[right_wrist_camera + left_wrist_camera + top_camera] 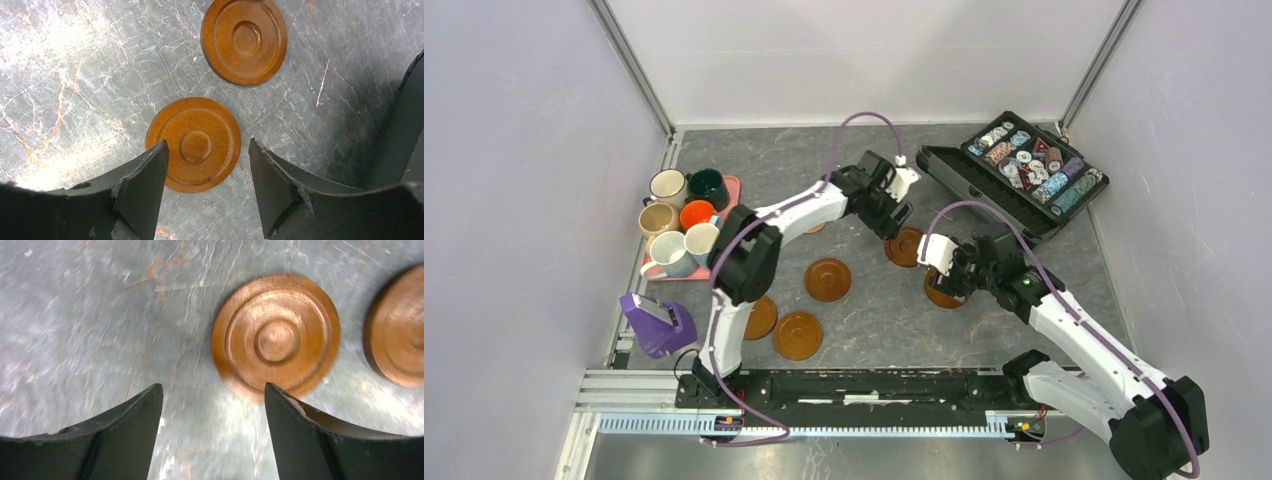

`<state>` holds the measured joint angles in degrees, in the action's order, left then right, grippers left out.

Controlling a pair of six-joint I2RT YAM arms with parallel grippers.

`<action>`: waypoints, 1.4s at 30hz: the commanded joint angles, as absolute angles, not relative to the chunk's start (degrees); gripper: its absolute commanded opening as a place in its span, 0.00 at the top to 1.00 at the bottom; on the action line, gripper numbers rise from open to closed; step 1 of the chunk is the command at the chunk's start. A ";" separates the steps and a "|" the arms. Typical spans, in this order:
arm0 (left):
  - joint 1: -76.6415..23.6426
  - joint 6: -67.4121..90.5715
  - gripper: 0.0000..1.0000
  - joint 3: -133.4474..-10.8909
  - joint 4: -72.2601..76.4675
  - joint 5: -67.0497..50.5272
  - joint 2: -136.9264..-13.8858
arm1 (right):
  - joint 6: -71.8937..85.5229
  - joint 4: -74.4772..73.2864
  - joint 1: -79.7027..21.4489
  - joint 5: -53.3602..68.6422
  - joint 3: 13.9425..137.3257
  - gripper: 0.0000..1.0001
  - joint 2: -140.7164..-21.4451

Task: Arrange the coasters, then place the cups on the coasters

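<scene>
The left claw (213,390) is open wide, and nothing is between its two fingers. Right at the tip of one finger lies the first coaster (276,337), round and brown, flat on the grey table (90,315). The right claw (207,145) is open too and holds nothing. It hangs over the second coaster (195,145), which lies flat on the table below the gap between its fingers. The first coaster lies just past this claw, close to the second one but not touching it. Back toward the arm bases from the left claw lie a third coaster (828,279), a fourth coaster (797,335) and a fifth coaster (760,317), partly hidden by the left arm. The cups (697,214) stand packed together on a pink tray (731,190), well off to the left of the left claw. A black case (969,178) of chips lies open beyond the right claw.
</scene>
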<state>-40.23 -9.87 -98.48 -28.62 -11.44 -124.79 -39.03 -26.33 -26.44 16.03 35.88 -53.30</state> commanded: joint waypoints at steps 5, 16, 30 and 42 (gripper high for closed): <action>-31.74 -18.68 0.11 -79.51 -33.26 -20.16 -101.58 | -34.39 -19.01 -26.49 16.55 38.70 0.34 -59.79; -27.77 -34.34 0.10 -59.61 -30.32 -17.16 -91.49 | -30.43 -11.66 -28.04 14.26 44.90 0.35 -74.74; -29.00 -34.17 0.22 -58.09 -20.01 -10.47 -100.53 | -28.67 -9.37 -27.99 13.84 45.82 0.35 -74.13; -28.92 -27.06 0.50 -77.65 -24.99 -7.23 -113.55 | -27.74 -8.63 -27.95 12.18 41.47 0.40 -69.97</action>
